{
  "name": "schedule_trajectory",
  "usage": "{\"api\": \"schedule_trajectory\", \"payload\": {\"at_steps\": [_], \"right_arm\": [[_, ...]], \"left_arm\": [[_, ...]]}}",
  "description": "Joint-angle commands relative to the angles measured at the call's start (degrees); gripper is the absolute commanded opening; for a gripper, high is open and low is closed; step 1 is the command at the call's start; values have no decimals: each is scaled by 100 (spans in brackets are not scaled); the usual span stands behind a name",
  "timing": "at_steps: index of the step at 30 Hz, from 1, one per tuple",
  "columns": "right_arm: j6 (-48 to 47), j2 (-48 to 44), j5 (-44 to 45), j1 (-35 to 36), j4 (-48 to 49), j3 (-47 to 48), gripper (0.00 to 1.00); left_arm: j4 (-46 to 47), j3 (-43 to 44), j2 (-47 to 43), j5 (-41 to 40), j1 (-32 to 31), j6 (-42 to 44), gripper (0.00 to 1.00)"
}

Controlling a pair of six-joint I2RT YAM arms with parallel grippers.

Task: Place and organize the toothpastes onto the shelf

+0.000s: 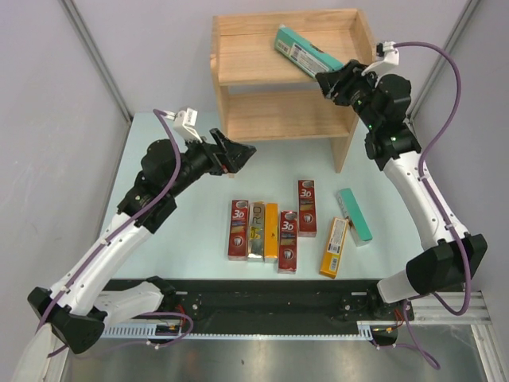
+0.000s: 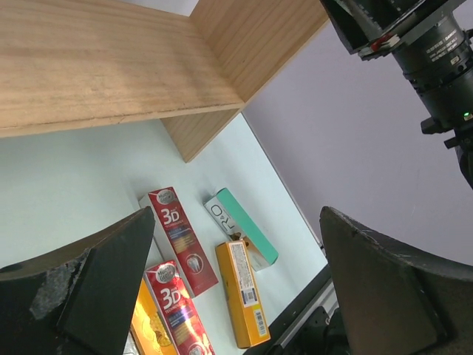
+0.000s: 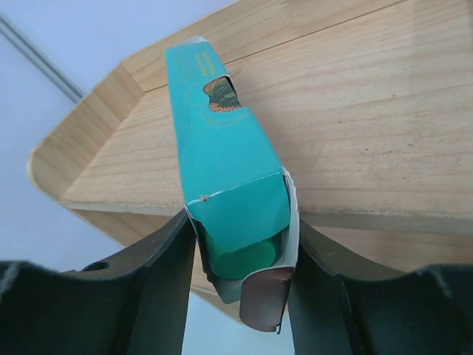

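Top external view: the right tool (image 1: 334, 79) is clamped on the teal carton (image 1: 306, 52), which lies tilted over the upper tier of the shelf (image 1: 238, 68). The other cartons (image 1: 274, 231) lie on the desk (image 1: 159, 159).

Left wrist view: the left tool (image 2: 236, 214) has its jaws wide apart and holds nothing.

Right wrist view: both jaws press the carton's near end. Whether its far end touches the board cannot be told.

Recommended: level the carton, align it with the back rim, and seat it toward one side. Release only once it lies flat.
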Motion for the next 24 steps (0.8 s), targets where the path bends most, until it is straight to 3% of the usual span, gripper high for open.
{"api": "schedule_trajectory", "payload": {"at_steps": [1, 15, 24], "right_arm": [[1526, 37, -909, -315, 784, 69, 51], [3549, 186, -725, -359, 2104, -660, 47], [4316, 186, -76, -272, 2965, -1329, 45]], "left_arm": [[183, -142, -204, -23, 34, -41, 100], [323, -651, -433, -76, 43, -172, 100], [218, -810, -582, -67, 43, -181, 100]]}}
